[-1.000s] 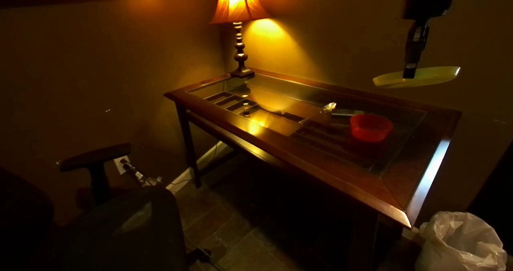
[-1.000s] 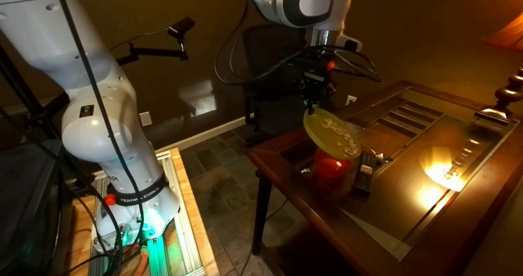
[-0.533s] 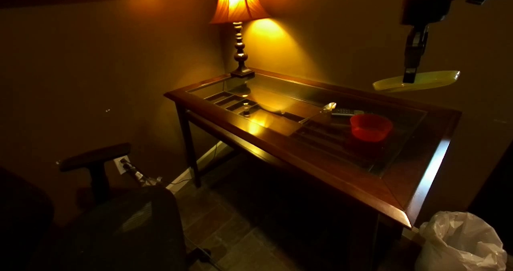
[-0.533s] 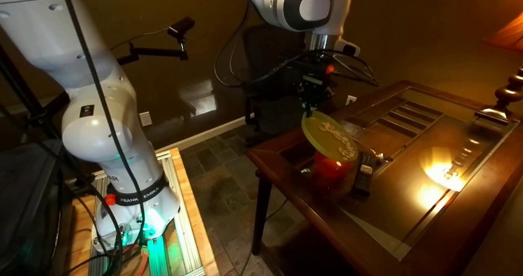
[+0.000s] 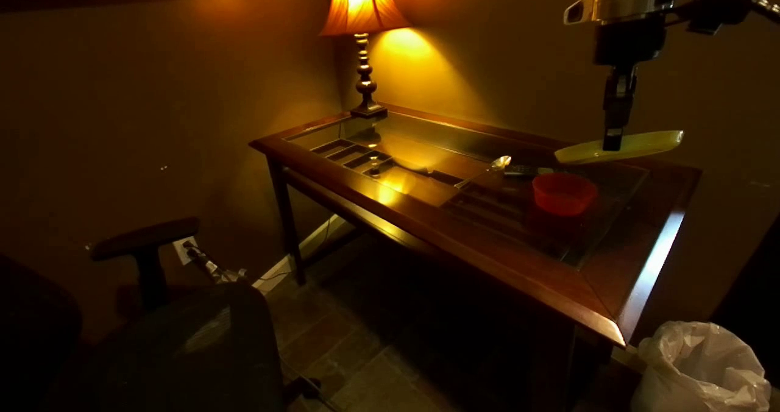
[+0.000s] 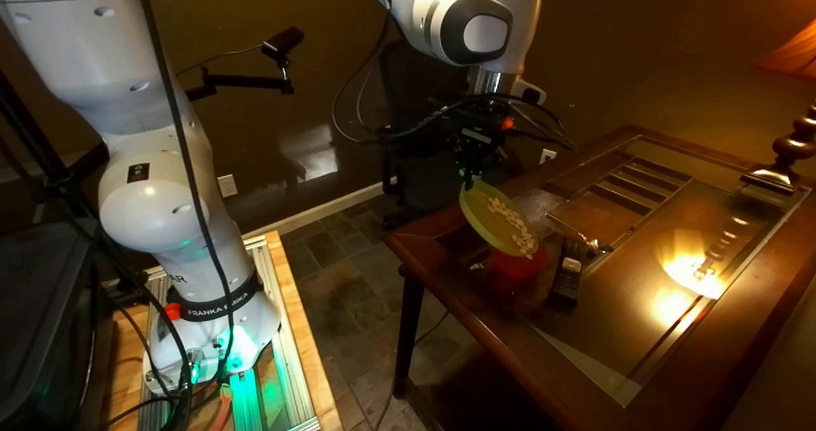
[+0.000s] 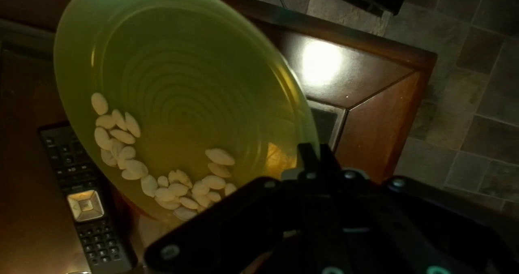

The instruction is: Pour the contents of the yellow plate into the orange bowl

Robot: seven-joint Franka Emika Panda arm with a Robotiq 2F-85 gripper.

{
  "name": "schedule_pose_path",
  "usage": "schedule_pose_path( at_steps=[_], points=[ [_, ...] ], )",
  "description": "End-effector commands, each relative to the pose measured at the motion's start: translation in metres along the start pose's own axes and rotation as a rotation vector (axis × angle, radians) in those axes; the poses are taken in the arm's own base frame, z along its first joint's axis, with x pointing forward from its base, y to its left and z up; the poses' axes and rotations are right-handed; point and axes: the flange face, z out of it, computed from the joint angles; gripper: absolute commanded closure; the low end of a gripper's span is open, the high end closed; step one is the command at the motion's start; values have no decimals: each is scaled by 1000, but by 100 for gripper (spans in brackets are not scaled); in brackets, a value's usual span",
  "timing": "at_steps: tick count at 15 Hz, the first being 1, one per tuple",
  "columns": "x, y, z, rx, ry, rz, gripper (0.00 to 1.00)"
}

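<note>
The gripper (image 5: 612,140) holds the yellow plate (image 7: 182,71) by its rim, the fingers (image 7: 309,158) being closed on it. This plate is in the air over the table (image 5: 487,250), somewhat tilted, and small pale pieces (image 7: 136,168) lie along its lower side. The orange bowl (image 5: 563,197) stands upright on the table, below the plate and apart from it; a remote control (image 6: 567,281) lies near the bowl.

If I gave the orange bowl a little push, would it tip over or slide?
The orange bowl looks low and wide, so it would probably slide before it tipped. The glass tabletop under it looks smooth and shiny, so sliding might be easy. It looks like plastic, so I'd guess it's light.
</note>
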Motion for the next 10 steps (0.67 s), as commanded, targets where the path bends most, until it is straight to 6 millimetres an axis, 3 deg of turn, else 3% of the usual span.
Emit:
schedule_pose_path(
  at_steps=[1,10],
  points=[
    [6,2,6,69,3,-27,99],
    [15,21,18,187,-14,-43,99]
  ],
)
